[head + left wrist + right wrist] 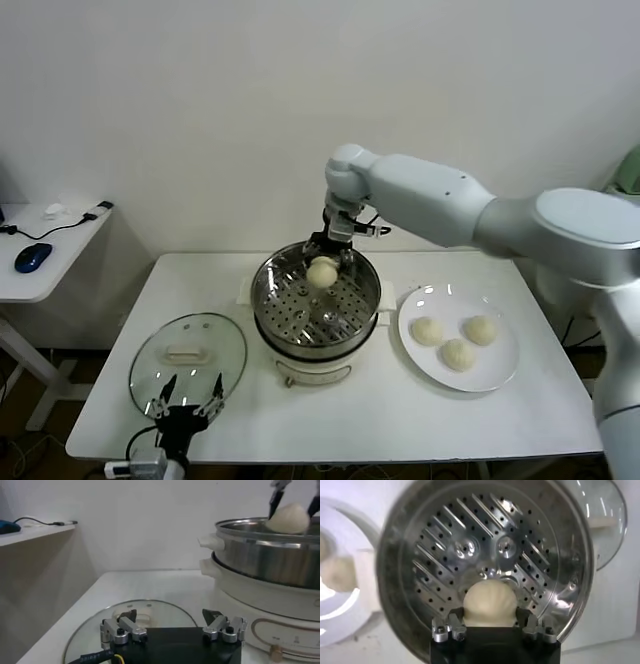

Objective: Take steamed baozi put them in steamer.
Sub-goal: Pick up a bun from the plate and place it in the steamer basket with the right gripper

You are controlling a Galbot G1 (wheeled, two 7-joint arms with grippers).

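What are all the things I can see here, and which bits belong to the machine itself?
Baozi on plate: three, cream-white, lying on the white plate.
Held baozi: one, cream-white, above the steamer's tray.
Steamer: one, shiny steel on a white base, table centre.
Plate: one, white, on the robot's right of the steamer.
Glass lid: one, clear, flat on the table to the steamer's left.
Table: one, white.
Side desk: one, white, far left, with a blue mouse on it.
Right gripper: one, black-fingered, shut on the held baozi.
Left gripper: one, open, idle by the lid's near edge.
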